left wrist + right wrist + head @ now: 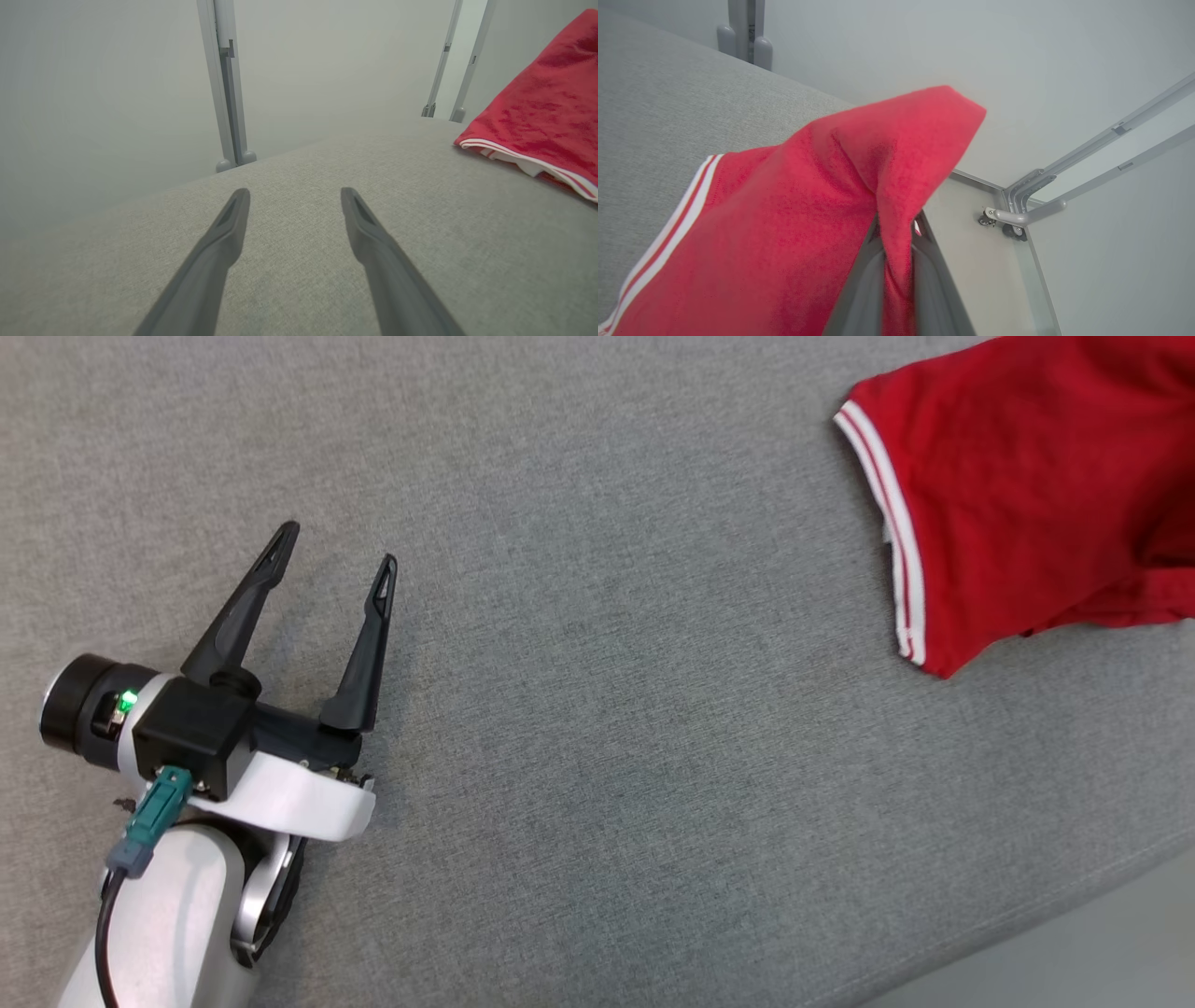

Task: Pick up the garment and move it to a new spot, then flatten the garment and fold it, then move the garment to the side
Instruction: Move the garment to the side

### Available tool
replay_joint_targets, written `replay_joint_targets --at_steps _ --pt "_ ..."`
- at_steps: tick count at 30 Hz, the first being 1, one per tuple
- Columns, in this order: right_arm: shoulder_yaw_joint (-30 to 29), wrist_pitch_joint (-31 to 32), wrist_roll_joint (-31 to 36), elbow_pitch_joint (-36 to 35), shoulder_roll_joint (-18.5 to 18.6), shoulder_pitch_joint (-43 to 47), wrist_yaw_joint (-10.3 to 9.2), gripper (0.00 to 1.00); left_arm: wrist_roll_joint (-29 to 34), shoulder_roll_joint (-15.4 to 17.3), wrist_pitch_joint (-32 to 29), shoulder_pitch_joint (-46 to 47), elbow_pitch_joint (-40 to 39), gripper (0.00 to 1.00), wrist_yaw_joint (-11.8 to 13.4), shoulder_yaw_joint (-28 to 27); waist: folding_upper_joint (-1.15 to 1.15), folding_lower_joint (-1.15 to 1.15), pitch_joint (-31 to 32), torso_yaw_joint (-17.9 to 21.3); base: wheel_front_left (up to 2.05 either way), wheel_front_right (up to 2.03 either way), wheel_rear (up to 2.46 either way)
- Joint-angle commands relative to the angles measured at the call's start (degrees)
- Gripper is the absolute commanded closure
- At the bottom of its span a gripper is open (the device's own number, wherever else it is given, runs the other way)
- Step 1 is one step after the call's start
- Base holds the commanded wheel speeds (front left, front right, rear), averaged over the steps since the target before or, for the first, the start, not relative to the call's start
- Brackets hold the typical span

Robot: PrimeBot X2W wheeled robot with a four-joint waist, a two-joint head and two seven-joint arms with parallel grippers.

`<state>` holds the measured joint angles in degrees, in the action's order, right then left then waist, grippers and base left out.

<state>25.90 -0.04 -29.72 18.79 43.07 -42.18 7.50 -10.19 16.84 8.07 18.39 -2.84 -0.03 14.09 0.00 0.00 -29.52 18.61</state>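
Garment (1027, 476), red with a white-striped cuff, lies at the far right of the grey surface (597, 728). Sleeve runs left-right with the cuff end pointing left; the rest is cut off, so the whole long axis is unclear. Right gripper (899, 233) is clenched on a raised fold of it. Left gripper (338, 546) is at near left, fingers spread wide, empty, well apart from the garment.

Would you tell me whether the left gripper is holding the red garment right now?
No, the left gripper stands open over the bare grey surface, apart from the red garment.
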Motion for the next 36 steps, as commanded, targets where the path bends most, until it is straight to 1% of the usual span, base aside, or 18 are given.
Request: replay_joint_targets --at_steps 1,3,8,9,11,15,16,17,18,20,23,24,26,27,29,33,36 --pt "1.0 -0.8 -1.0 1.7 1.1 -2.2 -0.03 1.00 0.4 0.4 -0.2 1.4 -0.3 0.00 -0.3 0.1 0.00 0.00 -1.6 -0.1 0.00 0.00 0.00" --pt "2.5 -0.9 -1.4 4.6 2.6 -4.6 -0.03 1.00 0.7 0.6 -0.4 2.0 -0.4 0.00 -0.5 0.4 0.00 0.00 -2.5 -0.3 0.00 0.00 0.00" --pt "6.9 -3.1 -1.4 12.7 3.6 -9.7 -0.03 1.00 1.1 1.1 -0.9 3.6 -0.7 0.00 -0.9 1.0 0.00 0.00 -4.4 -0.6 0.00 0.00 0.00" --pt "8.4 -3.6 -1.0 16.6 3.0 -11.1 -0.03 0.00 1.2 1.3 -1.0 4.1 -0.7 0.00 -1.0 1.2 0.00 0.00 -5.0 -0.9 0.00 0.00 0.00" --pt "8.0 -6.0 -0.6 20.8 2.3 -12.9 -0.03 0.00 1.2 1.3 -1.0 4.5 -0.6 0.00 -1.0 1.4 0.00 0.00 -5.4 -1.1 0.00 0.00 0.00" --pt "7.0 -10.1 0.4 29.0 -0.2 -14.4 -0.03 0.00 1.2 1.2 -0.6 5.0 -0.3 0.00 -0.7 1.7 0.00 0.00 -5.7 -1.5 0.00 0.00 0.00" --pt "6.7 -10.9 0.2 30.3 -1.0 -14.7 -0.03 0.00 1.1 1.2 -0.6 5.1 -0.2 0.00 -0.7 1.8 0.00 0.00 -5.6 -1.5 0.00 0.00 0.00" --pt "6.7 -10.9 0.2 30.3 -1.0 -14.7 -0.03 0.00 1.1 1.2 -0.6 5.1 -0.2 0.00 -0.7 1.8 0.00 0.00 -5.6 -1.5 0.00 0.00 0.00" --pt "6.0 -12.3 -0.2 33.1 -2.2 -14.8 -0.03 0.00 0.9 1.1 -0.2 5.0 0.1 0.00 -0.5 1.7 0.00 0.00 -5.1 -1.7 0.00 0.00 0.00" --pt "4.0 -13.7 -1.4 34.8 -3.7 -14.6 -0.02 0.00 0.5 0.9 0.3 4.6 0.5 0.00 -0.2 1.6 0.00 0.00 -4.3 -1.8 0.00 0.00 0.00" --pt "0.0 -15.0 -2.8 35.8 -5.7 -13.4 -0.02 0.00 0.0 0.5 1.3 3.6 1.1 0.00 0.4 1.0 0.00 0.00 -2.7 -2.1 0.00 0.00 0.00" --pt "-1.8 -15.2 -3.9 35.4 -6.9 -12.7 -0.02 0.00 -0.2 0.4 1.6 3.2 1.4 0.00 0.7 0.8 0.00 0.00 -2.0 -2.2 0.00 0.00 0.00" --pt "-6.0 -15.3 -3.0 32.1 -8.0 -11.4 -0.03 0.00 -0.8 0.1 2.1 2.8 1.8 0.00 1.3 0.3 0.00 0.00 -0.6 -2.4 0.00 0.00 0.00" --pt "-6.0 -15.3 -3.0 32.1 -8.0 -11.4 -0.03 0.00 -0.8 0.1 2.1 2.8 1.8 0.00 1.3 0.3 0.00 0.00 -0.6 -2.4 0.00 0.00 0.00" --pt "-10.6 -15.2 -1.3 28.1 -9.5 -8.0 -0.02 0.00 -1.7 -0.4 2.6 2.0 2.1 0.00 2.0 -0.4 0.00 0.00 0.9 -2.8 0.00 0.00 0.00" --pt "-20.4 -15.1 3.1 18.8 -14.1 -0.6 -0.02 0.00 -3.6 -1.5 3.6 -0.1 2.3 0.00 3.6 -2.2 0.00 0.00 4.0 -4.1 0.00 0.00 0.00" --pt "-25.7 -15.1 6.8 10.8 -19.0 5.9 -0.01 0.00 -4.8 -2.4 4.4 -1.8 2.4 0.00 4.8 -3.1 0.00 0.00 6.4 -5.5 0.00 0.00 0.00"
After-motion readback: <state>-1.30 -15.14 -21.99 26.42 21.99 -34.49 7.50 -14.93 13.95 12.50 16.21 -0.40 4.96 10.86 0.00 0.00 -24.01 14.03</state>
